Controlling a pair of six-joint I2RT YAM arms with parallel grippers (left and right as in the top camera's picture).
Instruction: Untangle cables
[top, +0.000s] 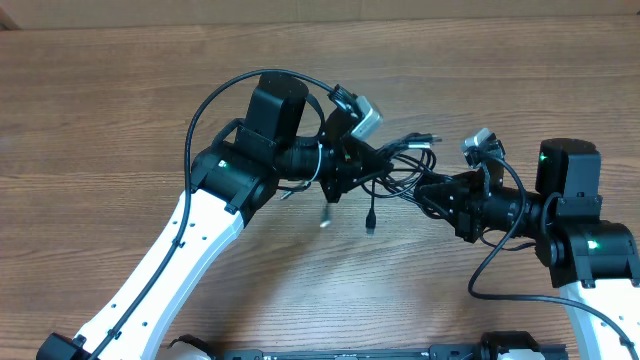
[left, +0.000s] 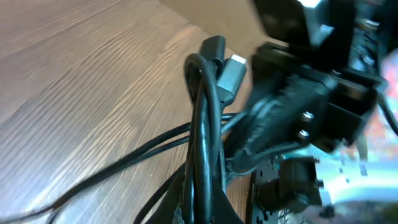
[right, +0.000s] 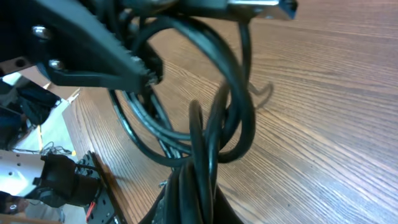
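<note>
A tangle of thin black cables (top: 395, 165) hangs between my two grippers above the wooden table. My left gripper (top: 352, 165) is shut on two strands of the cables (left: 204, 155), whose plug ends (left: 225, 65) point up past the fingers. My right gripper (top: 432, 192) is shut on several strands (right: 208, 155) from the right; loops curl above it in the right wrist view. Two plugs (top: 370, 222) dangle below the tangle.
The wooden table (top: 120, 110) spreads to the left and back. The left arm (top: 200, 230) crosses the front left. The right arm (top: 585, 240) stands at the right edge. The left arm's parts (right: 93, 62) show close in the right wrist view.
</note>
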